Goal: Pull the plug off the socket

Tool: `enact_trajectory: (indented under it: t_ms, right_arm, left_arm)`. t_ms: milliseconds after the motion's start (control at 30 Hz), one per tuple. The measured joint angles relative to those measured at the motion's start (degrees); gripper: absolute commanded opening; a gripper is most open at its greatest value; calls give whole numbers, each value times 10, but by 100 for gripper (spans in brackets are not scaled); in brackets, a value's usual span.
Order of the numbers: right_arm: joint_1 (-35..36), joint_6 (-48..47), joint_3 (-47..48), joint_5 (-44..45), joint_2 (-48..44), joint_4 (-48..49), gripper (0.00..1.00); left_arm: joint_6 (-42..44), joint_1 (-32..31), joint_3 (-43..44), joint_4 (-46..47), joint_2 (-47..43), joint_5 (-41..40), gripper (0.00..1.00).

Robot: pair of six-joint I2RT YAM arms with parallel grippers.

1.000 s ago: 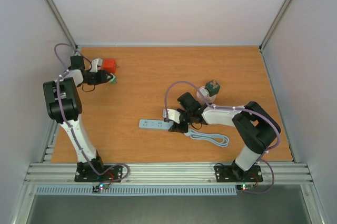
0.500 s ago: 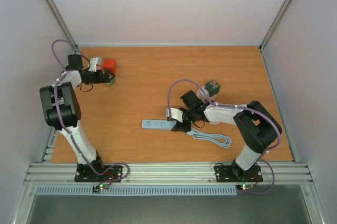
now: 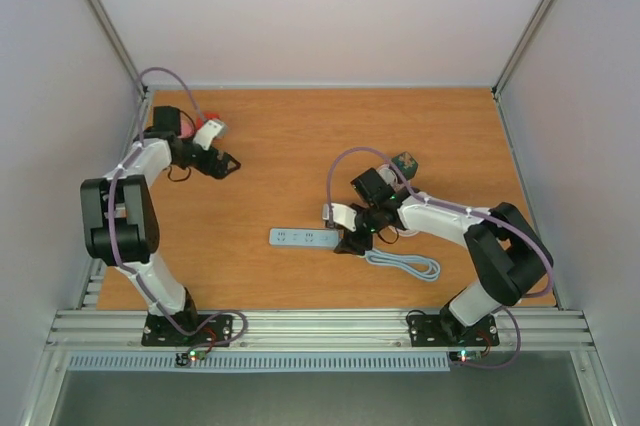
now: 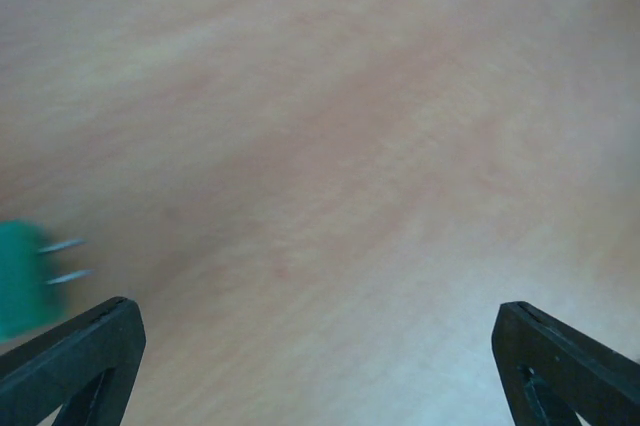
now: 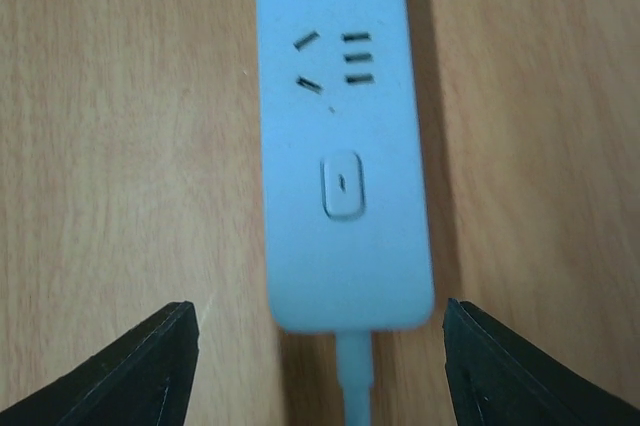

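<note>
The wooden worktop (image 3: 300, 136) carries the pale-blue socket strip (image 3: 305, 238). The right end effector (image 5: 322, 366), released, straddles the strip's cable end. The left end effector (image 4: 320, 371) is released too, far-left, with the green plug (image 4: 22, 281) near one finger, well apart from the strip.

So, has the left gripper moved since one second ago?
Yes. The left gripper moved right and slightly nearer, away from the left wall.

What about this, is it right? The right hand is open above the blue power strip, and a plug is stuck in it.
No plug is stuck in the power strip: the right wrist view shows empty sockets. The right hand is open above it, as you said.
</note>
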Motion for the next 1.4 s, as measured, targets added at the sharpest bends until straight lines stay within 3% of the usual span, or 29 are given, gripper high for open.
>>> enact_trajectory:
  t_ms: [267,500,733,1033,1167,1400]
  right_arm:
    - [-62,-25,-14,22,-56,-78,62]
    - [-76,-60,-68,43,-79,-119,45]
    - [-165,-130,-87,56,-113,-146,33]
    - [-283,-280,-109,65,-141,-157,33]
    - [-319,-319,-108,64,-141,-162,37]
    - [-343,-306,-39,70,-118,-242,46]
  left_arm:
    - [100,-59,-41,-58,-42,13,85]
    - [138,-71,-44,-80,-42,14,74]
    - [170,-76,-54,-101,-43,15,66]
    - [184,-99,-70,-107,-43,21,64]
    - [185,-99,-80,-111,-43,21,65]
    - [181,-99,-83,-109,-53,21,68]
